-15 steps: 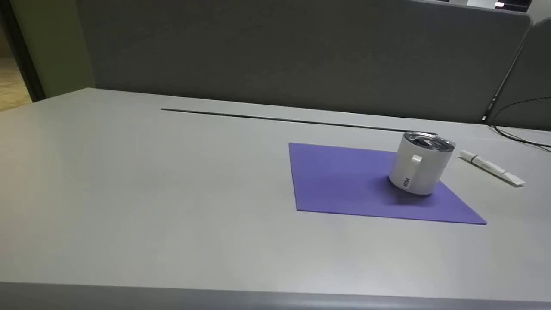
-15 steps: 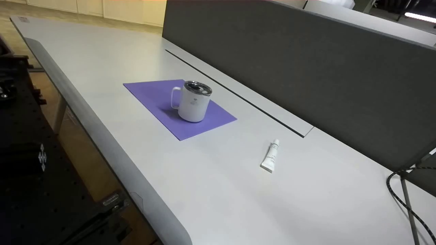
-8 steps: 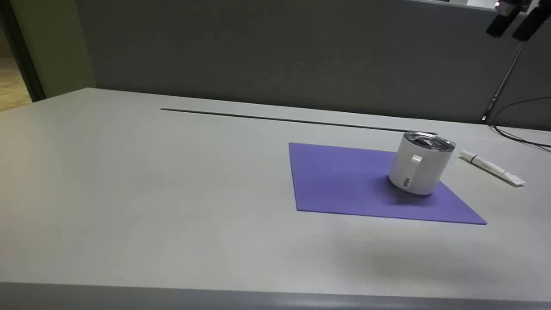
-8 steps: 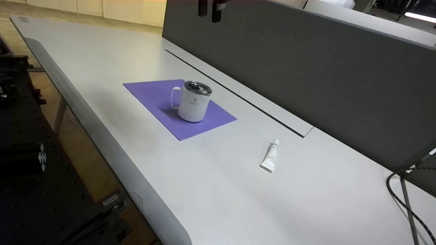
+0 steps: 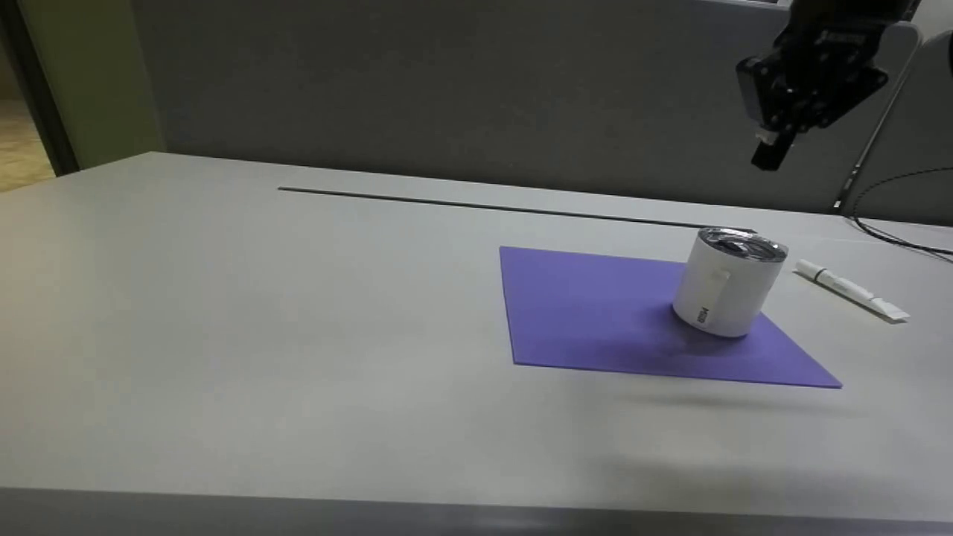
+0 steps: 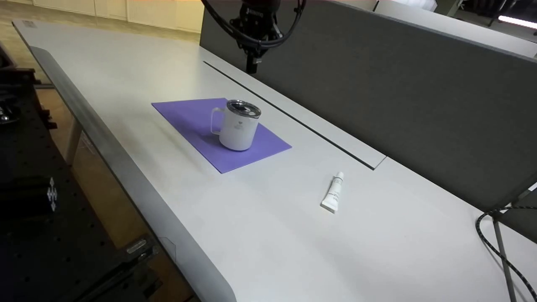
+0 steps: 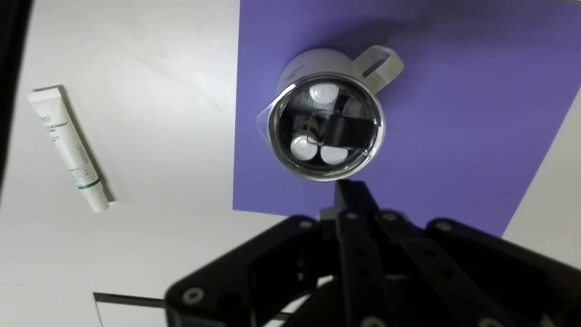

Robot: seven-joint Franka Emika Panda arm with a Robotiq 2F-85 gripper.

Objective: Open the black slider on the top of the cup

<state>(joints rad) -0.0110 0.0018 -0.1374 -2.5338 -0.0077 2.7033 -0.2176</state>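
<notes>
White cup point(image 5: 733, 295) is standing upright on a purple mat point(image 5: 584, 305), below the jaws and apart from them in both exterior views. Jaws are hanging in the air, closed, their two halves sitting side against side. Wrist view: clear lid point(image 7: 313, 119) is topping the cup, its edge showing just ahead of the jaws. Black slider point(image 7: 348, 131) is lying across part of the lid, also ahead of the jaws; glare is muddying that spot, so not making out how far along it is sitting. Handle point(image 7: 389, 72) is sticking out on the side away from the jaws. White tube point(image 6: 333, 193) is lying on the desk point(image 6: 260, 226), outside the mat, lower than the jaws and well off to one side. Black arm point(image 6: 258, 14) is showing above the jaws, a black cord point(image 6: 272, 43) looping past it in an exterior view. Gray screen point(image 6: 390, 105) is standing behind the jaws.
</notes>
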